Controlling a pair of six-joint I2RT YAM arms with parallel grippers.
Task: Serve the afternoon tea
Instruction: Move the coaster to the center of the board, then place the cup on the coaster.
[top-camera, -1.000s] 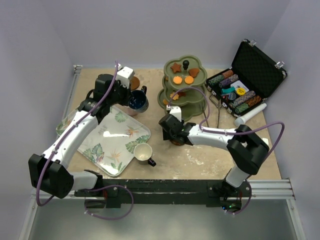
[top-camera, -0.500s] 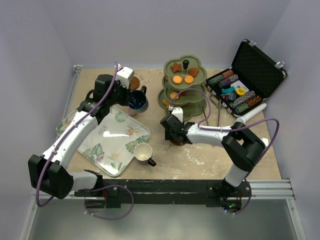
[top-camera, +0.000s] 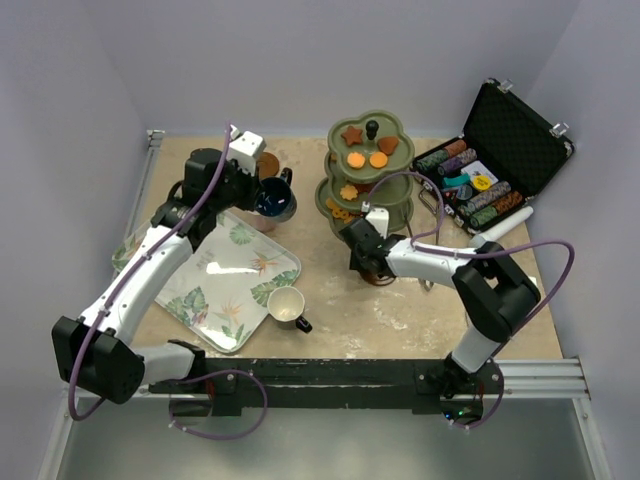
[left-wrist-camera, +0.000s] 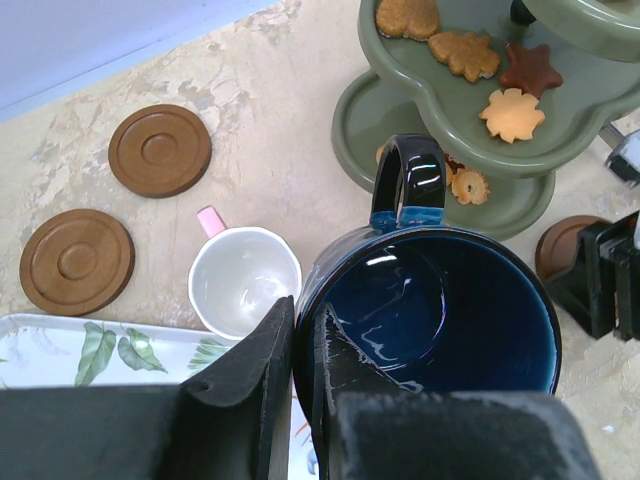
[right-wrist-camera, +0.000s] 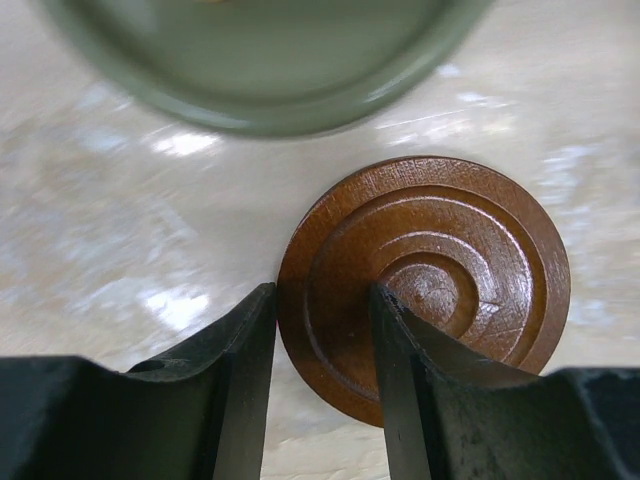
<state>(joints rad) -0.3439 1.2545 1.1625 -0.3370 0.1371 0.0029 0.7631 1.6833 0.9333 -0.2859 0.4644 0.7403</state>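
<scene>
My left gripper (left-wrist-camera: 303, 320) is shut on the near rim of the navy cup (left-wrist-camera: 430, 310) and holds it above the table; in the top view it (top-camera: 262, 190) is left of the olive-green stand (top-camera: 368, 170). A pinkish-white cup (left-wrist-camera: 244, 280) stands just left of the navy cup. Two brown saucers (left-wrist-camera: 160, 150) (left-wrist-camera: 77, 260) lie on the table. My right gripper (right-wrist-camera: 322, 300) is part open around the rim of the third saucer (right-wrist-camera: 440, 280), in front of the stand (right-wrist-camera: 270, 60). Biscuits (left-wrist-camera: 512, 112) lie on the tiers. The cream cup (top-camera: 286, 304) stands by the tray's corner.
The leaf-patterned white tray (top-camera: 225, 280) lies at the left under my left arm. The open black poker chip case (top-camera: 490, 170) stands at the back right, with a white cylinder (top-camera: 500, 230) in front of it. Walls close in the table's sides.
My right gripper has moved right and a little back along the table with the saucer between its open fingers. My left gripper with the navy cup has hardly moved.
</scene>
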